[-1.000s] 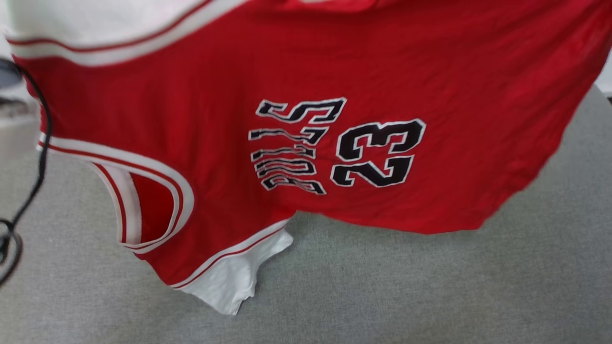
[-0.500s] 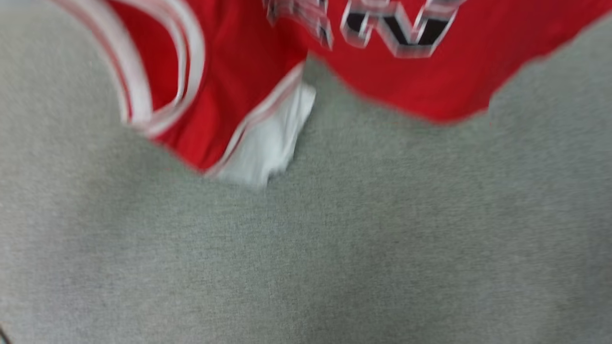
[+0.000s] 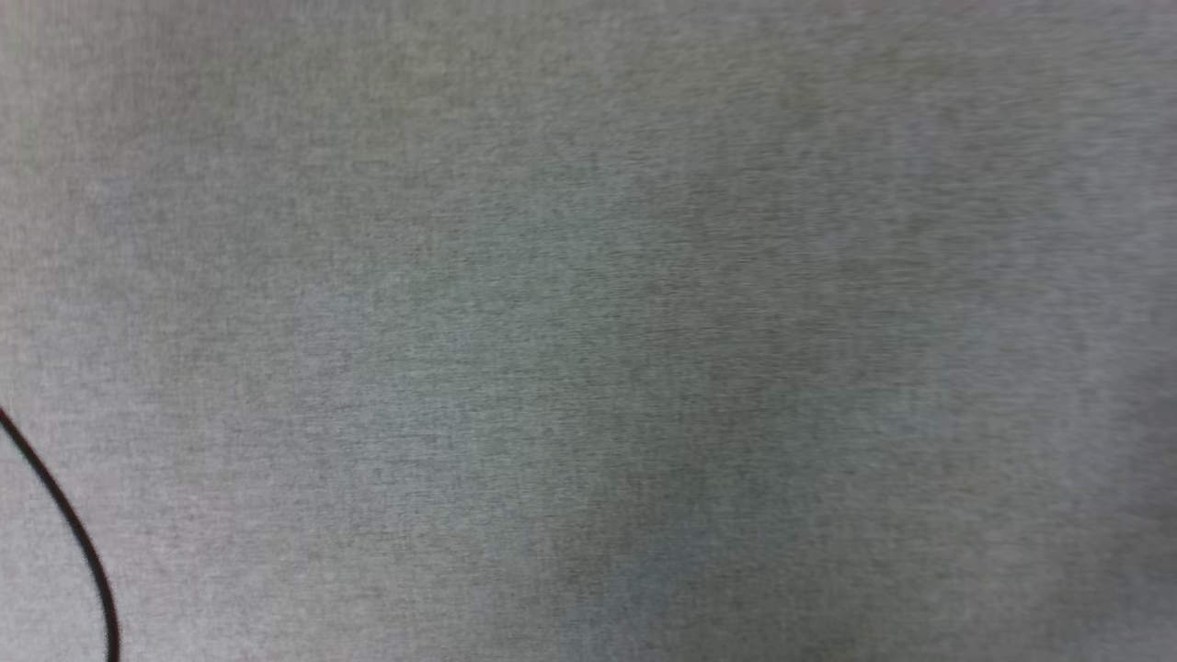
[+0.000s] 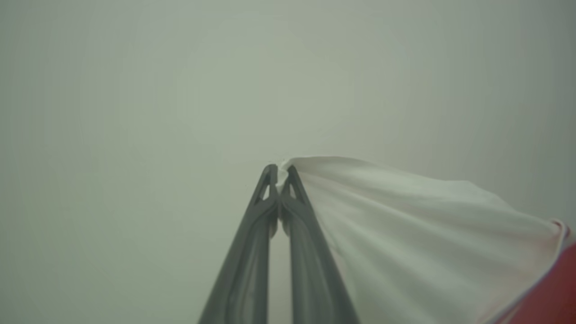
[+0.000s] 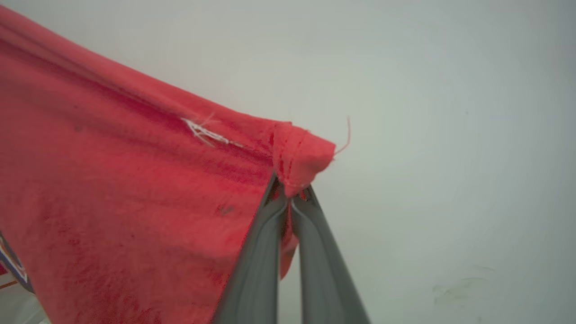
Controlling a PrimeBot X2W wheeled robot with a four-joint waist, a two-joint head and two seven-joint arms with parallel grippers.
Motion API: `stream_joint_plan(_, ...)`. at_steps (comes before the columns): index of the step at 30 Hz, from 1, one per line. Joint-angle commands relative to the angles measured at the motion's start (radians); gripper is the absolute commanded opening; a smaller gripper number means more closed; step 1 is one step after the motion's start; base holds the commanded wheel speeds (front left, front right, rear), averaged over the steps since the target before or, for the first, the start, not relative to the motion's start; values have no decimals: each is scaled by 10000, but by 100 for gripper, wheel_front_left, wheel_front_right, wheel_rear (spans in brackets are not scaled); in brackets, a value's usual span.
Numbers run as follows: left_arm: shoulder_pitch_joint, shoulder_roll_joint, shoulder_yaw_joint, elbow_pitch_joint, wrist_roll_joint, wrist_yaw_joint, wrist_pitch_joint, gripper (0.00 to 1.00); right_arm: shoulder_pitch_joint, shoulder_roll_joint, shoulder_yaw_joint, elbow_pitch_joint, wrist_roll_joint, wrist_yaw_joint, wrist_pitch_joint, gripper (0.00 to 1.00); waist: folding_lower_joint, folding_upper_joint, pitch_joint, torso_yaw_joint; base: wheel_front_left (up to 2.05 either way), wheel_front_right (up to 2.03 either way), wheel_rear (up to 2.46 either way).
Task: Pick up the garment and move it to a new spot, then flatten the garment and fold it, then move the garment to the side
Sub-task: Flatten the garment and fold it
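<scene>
head camera has swung off the garment [image 5: 112, 180] onto the grey surface [image 3: 588, 331]; left end effector [image 4: 281, 173] and right end effector [image 5: 291, 192] clench its corners, mid-carry.

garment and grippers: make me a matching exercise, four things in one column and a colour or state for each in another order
Column 1
1. left gripper
2. right gripper
3. cable
4. surface

Column 2
a. thin and black, at the lower left of the head view
b. shut on a red corner of the garment
c. grey, with a fine weave
d. shut on a white part of the garment

Pairs: 1-d, 2-b, 3-a, 4-c
</scene>
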Motion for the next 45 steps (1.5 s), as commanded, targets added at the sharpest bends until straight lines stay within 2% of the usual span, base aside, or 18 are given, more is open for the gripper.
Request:
stream_joint_plan(1, -230, -102, 55, 444, 35, 13, -268, 0, -184, -83, 23, 455, -212, -22, -271, 0, -2, 0, 394, 341, 0, 0, 0)
stream_joint_plan(4, -109, -411, 24, 1226, -30, -101, -655, 0, -444, -3, 101, 1284, -443, -22, -867, 0, -2, 0, 534, 509, 0, 0, 0)
stream_joint_plan(9, 1313, -975, -90, 1723, -74, -483, -912, 0, 59, 108, 646, 2292, -676, -19, -1871, 0, -2, 0, 518, 697, 0, 0, 0)
stream_joint_plan(16, 4924, -1784, 218, 532, 390, -819, -929, 0, 1715, 303, 1555, 3132, -492, -18, -2969, 0, -2, 0, -9, 864, 0, 0, 0)
stream_joint_plan(21, 7683, -2288, 530, -347, 670, -965, -921, 0, 3388, 391, 2329, 3267, -22, -16, -3499, 0, -2, 0, -827, 934, 0, 0, 0)
stream_joint_plan(25, 9806, -2431, 388, -860, 1011, -1098, -920, 0, 4790, 324, 3051, 3331, 521, -16, -3710, 0, -2, 0, -1686, 965, 0, 0, 0)
stream_joint_plan(30, 12416, -2293, 388, -1186, 980, -1163, -921, 0, 6474, 190, 3913, 3259, 1296, -16, -3734, 0, -2, 0, -2821, 929, 0, 0, 0)
stream_joint_plan(35, 14750, -1749, -117, -1446, 1468, -1226, -921, 0, 7915, -185, 4524, 3076, 1954, -16, -3784, 0, -2, 0, -3770, 957, 0, 0, 0)
stream_joint_plan(45, 17568, -1012, -584, -2150, 1372, -1262, -650, 0, 10263, -588, 4808, 2754, 3319, -15, -3460, 0, -2, 0, -5210, 1043, 0, 0, 0)
